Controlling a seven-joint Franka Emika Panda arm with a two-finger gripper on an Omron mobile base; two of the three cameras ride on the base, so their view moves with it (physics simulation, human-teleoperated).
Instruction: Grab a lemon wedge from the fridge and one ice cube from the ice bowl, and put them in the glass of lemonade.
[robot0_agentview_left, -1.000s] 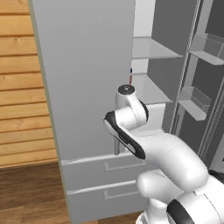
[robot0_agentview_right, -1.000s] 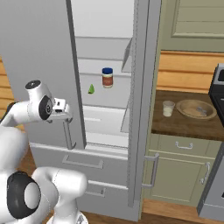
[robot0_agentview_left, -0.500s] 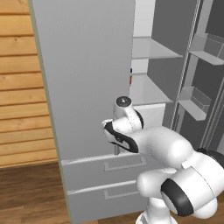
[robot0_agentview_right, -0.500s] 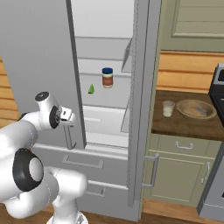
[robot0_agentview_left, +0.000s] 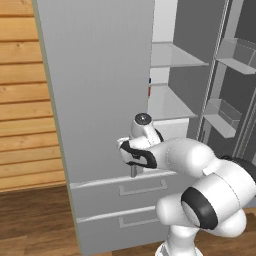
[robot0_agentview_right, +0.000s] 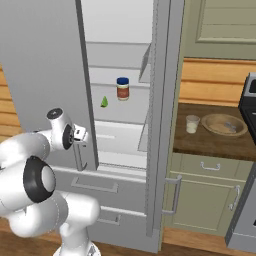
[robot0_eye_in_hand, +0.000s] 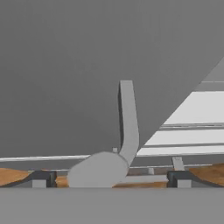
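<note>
The fridge (robot0_agentview_right: 164, 115) stands with its left door (robot0_agentview_left: 100, 80) closed. On a middle shelf inside lies the small yellow-green lemon wedge (robot0_agentview_right: 104, 102). My gripper (robot0_agentview_right: 81, 137) is low at the closed door's edge, by its vertical bar handle (robot0_agentview_right: 78, 156). In the hand view my gripper (robot0_eye_in_hand: 109, 179) is open, and the handle's (robot0_eye_in_hand: 127, 118) rounded upper end sits between the spread fingertips (robot0_eye_in_hand: 41, 178) without being clamped. The glass of lemonade (robot0_agentview_right: 192, 123) stands on the counter right of the fridge, with the tan ice bowl (robot0_agentview_right: 224, 124) beside it.
A brown jar with a blue lid (robot0_agentview_right: 122, 88) stands on the shelf just right of the wedge. The fridge's right door (robot0_agentview_left: 235, 100) with its bins is open. Two grey drawers (robot0_agentview_left: 125, 200) lie below. A dark stove (robot0_agentview_right: 248, 100) borders the counter.
My hand has dropped lower along the closed door's edge and drawn closer to the handle's top end. The jaws stayed wide open; the door and shelf items have not moved.
</note>
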